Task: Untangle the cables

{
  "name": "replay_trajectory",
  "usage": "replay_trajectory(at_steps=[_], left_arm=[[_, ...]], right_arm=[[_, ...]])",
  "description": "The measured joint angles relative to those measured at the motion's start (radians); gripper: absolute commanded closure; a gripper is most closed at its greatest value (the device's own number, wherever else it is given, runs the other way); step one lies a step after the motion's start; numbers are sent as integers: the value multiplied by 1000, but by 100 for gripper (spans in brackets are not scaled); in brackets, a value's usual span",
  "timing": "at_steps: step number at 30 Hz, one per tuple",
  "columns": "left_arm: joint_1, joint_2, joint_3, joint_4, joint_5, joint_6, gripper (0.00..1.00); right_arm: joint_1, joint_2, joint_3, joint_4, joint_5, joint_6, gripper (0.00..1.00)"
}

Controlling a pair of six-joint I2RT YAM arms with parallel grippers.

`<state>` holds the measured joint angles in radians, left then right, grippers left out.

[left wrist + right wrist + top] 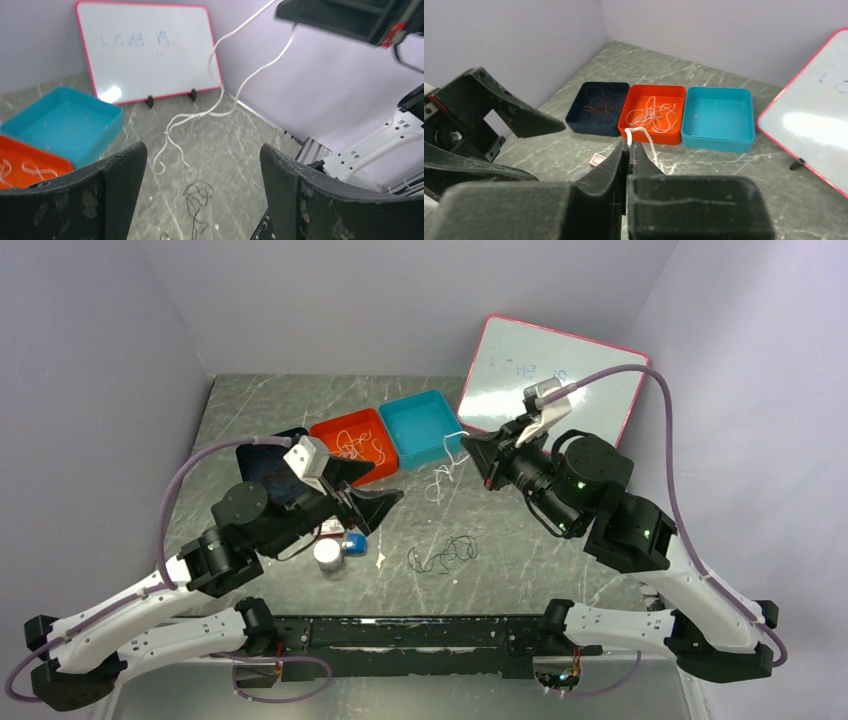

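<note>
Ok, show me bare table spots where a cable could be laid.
Free: the strip between orange tray and back wall; the patch between black cable and right arm. Crowded: before that tray, around the left pincer and white cable.

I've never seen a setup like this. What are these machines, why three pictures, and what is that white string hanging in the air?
These are two robot arms bolted at the near edge of a table. One picture looks down from above; the other two come from a camera on each wrist, so each shows its own fingers close up. The right arm's fingers are shut on a thin white cable, holding it up so it dangles towards the table. The left arm's fingers stand open, holding nothing. On the table lie a tangle of black cable, a dark blue tray, an orange tray and a teal tray; a whiteboard leans at the back.
</note>
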<state>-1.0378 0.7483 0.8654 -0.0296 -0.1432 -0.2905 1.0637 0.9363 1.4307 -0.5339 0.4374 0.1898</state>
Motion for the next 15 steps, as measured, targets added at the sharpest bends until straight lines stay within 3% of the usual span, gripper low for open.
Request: replay_trajectory(at_steps=[15], left_arm=[[0, 173, 46, 145, 145, 119, 14]], right_arm=[[0, 66, 24, 76, -143, 71, 100]])
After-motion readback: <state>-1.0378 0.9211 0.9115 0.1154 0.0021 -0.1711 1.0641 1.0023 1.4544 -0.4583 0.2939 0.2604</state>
